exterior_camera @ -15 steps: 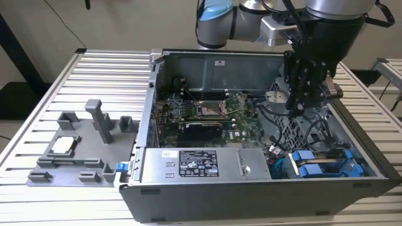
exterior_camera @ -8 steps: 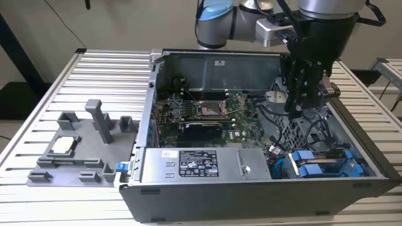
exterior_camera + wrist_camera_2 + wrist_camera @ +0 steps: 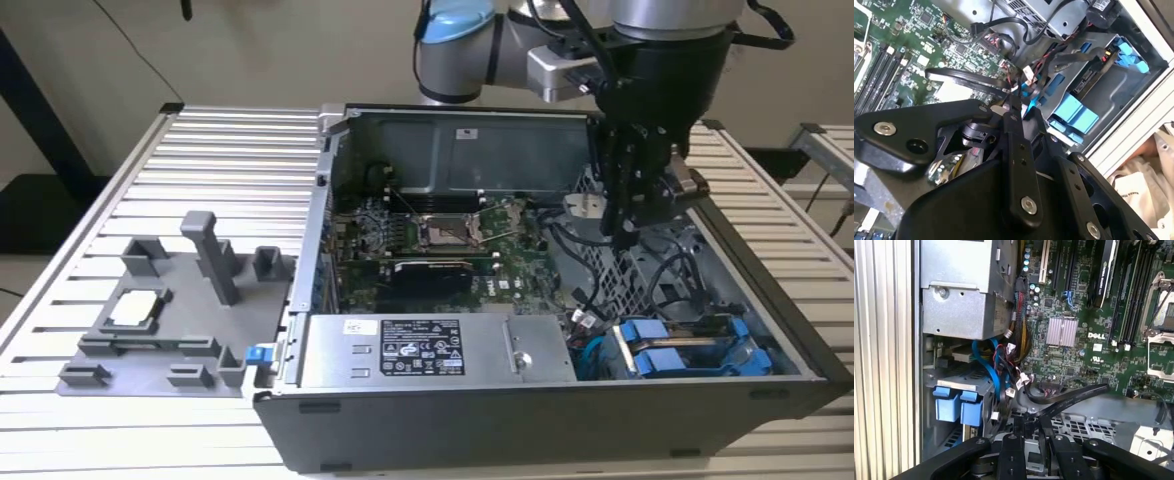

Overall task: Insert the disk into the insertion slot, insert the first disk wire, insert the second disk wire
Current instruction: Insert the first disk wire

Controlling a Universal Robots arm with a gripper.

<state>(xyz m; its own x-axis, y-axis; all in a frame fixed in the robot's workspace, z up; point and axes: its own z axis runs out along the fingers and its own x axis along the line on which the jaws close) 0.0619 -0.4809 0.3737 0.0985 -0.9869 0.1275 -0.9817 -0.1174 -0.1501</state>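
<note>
Disk point(image 3: 661, 362) in insertion slot point(image 3: 961, 384), open room above

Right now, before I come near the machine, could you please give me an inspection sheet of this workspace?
Surface: slatted metal table carrying an open computer case.
Job's things: the disk, in its blue carrier, seems seated in the insertion slot of the grey cage.
Clutter: grey plastic fixture on the table, at the exterior view's left of the case.
Grippers: the gripper hangs inside the case, beside the motherboard.
Cables: blue flat cable and black flat cable lie loose near the cage.
Surroundings: pale wall; light cloth outside the case.
</note>
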